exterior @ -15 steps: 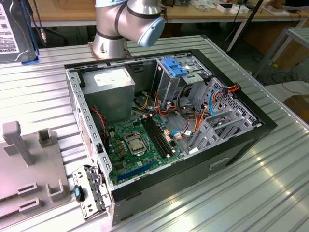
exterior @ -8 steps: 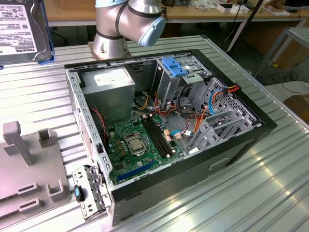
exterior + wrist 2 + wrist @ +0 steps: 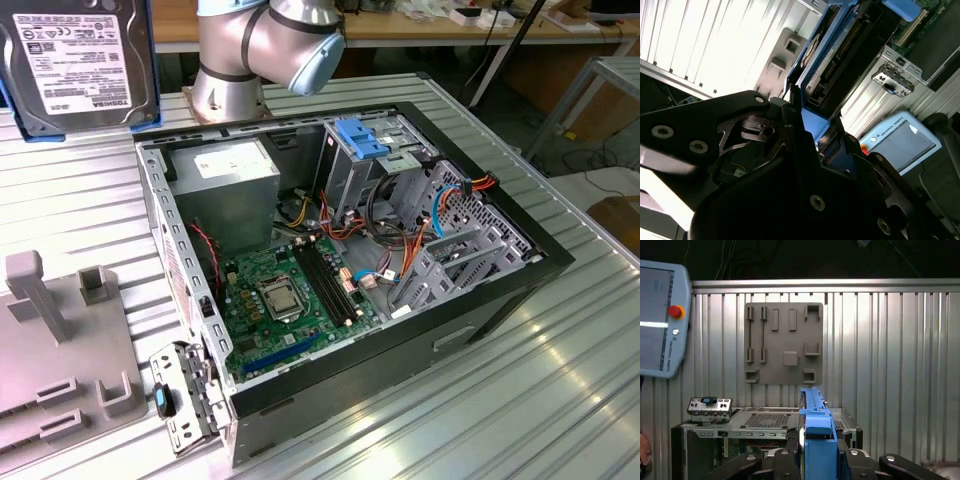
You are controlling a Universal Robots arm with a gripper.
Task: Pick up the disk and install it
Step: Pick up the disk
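Observation:
The disk (image 3: 80,62) fills the exterior view's upper left, label side facing the camera, held up in the air with blue rails along its edges. In the first wrist view the disk (image 3: 816,432) stands edge-on, blue rail uppermost, clamped between the black fingers of my gripper (image 3: 817,454). In the second wrist view the disk (image 3: 840,60) juts out from my gripper (image 3: 812,125), which is shut on its near end. The open computer case (image 3: 500,290) lies on its side on the table, well apart from the disk.
Inside the case sit a green motherboard (image 3: 290,290), a power supply (image 3: 225,170) and a drive cage with a light-blue bracket (image 3: 362,138). A grey fixture plate (image 3: 60,350) lies at the exterior view's left. A teach pendant (image 3: 657,315) and a hand (image 3: 644,456) are nearby.

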